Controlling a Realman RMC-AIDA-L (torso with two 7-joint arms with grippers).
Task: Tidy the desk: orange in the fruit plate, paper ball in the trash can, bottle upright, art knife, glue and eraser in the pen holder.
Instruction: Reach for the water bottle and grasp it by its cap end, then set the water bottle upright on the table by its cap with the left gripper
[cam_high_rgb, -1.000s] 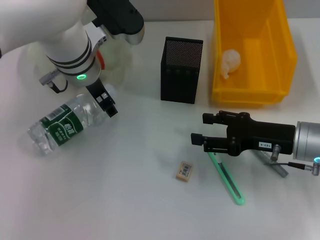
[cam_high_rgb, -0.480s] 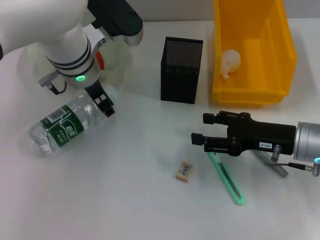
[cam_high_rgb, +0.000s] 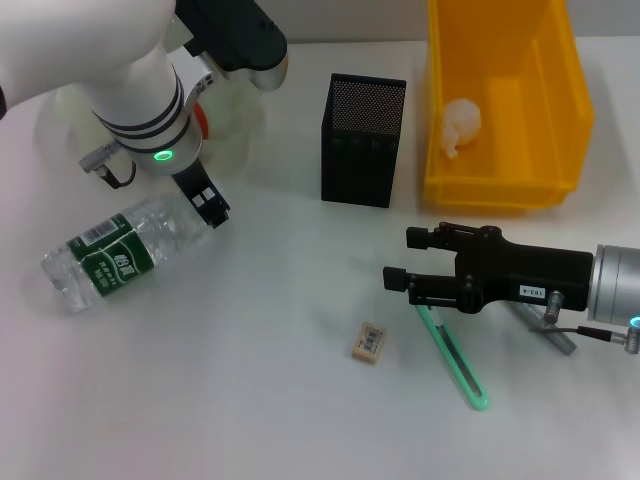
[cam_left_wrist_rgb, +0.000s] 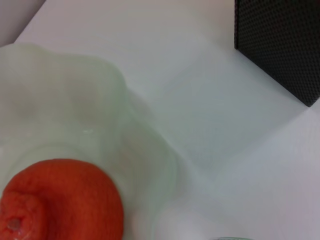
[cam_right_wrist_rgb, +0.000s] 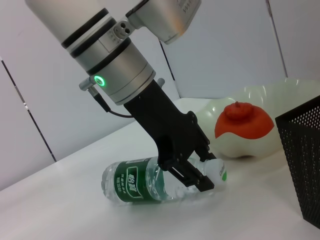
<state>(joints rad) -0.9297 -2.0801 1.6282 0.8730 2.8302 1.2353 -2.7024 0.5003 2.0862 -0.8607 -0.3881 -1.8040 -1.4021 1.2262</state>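
Now left gripper (cam_high_rgb: 208, 207), upper left of head view, closing on neck of bottle (cam_high_rgb: 115, 252), which lies on its side on table, cap end under fingers. Right gripper (cam_high_rgb: 398, 280), lower right, parted and empty above green art knife (cam_high_rgb: 452, 356). Risk: smooth round neck may slip or bottle swing while raised, since grip sits far from its middle.

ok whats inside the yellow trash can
One paper ball lies on the floor of the trash can. Its near wall hides the strip of floor just behind it.
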